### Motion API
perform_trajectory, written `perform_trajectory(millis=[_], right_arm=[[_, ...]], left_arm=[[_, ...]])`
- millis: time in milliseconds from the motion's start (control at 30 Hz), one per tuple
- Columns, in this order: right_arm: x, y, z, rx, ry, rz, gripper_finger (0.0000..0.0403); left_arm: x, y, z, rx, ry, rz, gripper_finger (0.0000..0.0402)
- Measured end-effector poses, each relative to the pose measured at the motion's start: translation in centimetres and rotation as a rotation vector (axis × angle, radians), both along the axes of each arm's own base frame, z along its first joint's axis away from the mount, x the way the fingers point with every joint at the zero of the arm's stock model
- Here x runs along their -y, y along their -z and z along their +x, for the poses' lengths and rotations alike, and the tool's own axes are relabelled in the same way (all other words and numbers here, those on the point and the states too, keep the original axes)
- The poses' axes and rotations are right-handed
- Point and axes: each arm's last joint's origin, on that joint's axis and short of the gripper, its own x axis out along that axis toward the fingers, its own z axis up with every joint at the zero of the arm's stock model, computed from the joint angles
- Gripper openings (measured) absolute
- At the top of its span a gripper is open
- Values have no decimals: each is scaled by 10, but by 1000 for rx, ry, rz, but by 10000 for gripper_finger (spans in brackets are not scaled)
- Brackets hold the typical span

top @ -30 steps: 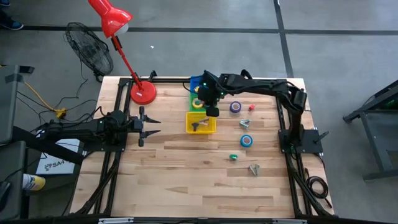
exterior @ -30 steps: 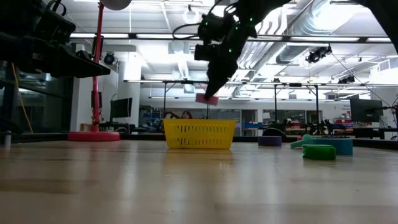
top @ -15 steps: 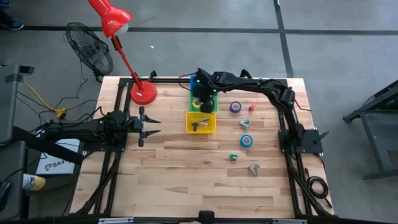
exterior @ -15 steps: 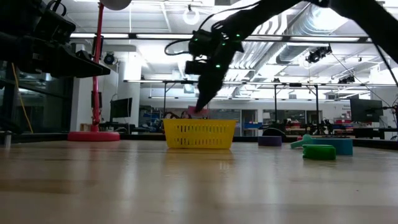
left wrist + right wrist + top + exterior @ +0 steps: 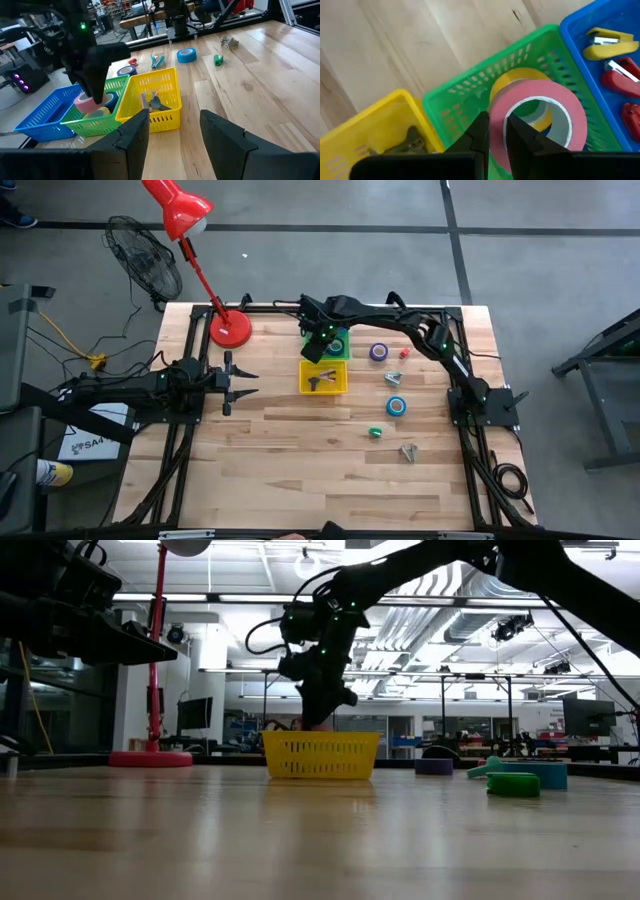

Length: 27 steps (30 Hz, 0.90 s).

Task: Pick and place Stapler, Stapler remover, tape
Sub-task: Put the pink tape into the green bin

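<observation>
Placement is the step in hand: the right end effector (image 5: 496, 131) hangs over the green basket (image 5: 331, 346), clamped on the rim of a pink tape roll (image 5: 536, 119) that sits just above the basket's open top. A yellow roll (image 5: 520, 76) already lies inside, directly under the pink one. The next move, by the look of it, calls for a short descent and a release so the roll lands flat on the others, then a straight lift clear of the basket walls.

Beside the green basket on the far side stands a blue basket (image 5: 580, 30) holding staplers; on its near side a yellow basket (image 5: 323, 377) holds a dark staple remover (image 5: 154, 103). The three touch or nearly so, leaving little margin for drift sideways.

To the right of the green basket, more work waits on the bench (image 5: 300, 470): a purple roll (image 5: 378, 352) just beside it, a blue roll (image 5: 397, 406) farther off, plus small red, green and grey pieces.

The left end effector (image 5: 243, 383) waits well to the left of the green basket, fingers apart, holding nothing. A red lamp's base (image 5: 230, 328) also stands left of the green basket, outside the right arm's path.
</observation>
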Motion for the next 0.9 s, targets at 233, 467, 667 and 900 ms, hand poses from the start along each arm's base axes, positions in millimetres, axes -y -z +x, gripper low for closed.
perform_trajectory(millis=[233, 467, 667, 900], right_arm=[[3, 6, 4, 13, 38, -20, 30], [2, 5, 5, 20, 61, -12, 30], [0, 12, 7, 10, 64, 10, 30], [0, 14, 6, -8, 64, 7, 45]], left_arm=[[0, 0, 0, 1, 0, 0, 172], [0, 0, 0, 0, 0, 0, 172], [0, 0, 0, 1, 0, 0, 172], [0, 0, 0, 0, 0, 0, 172]])
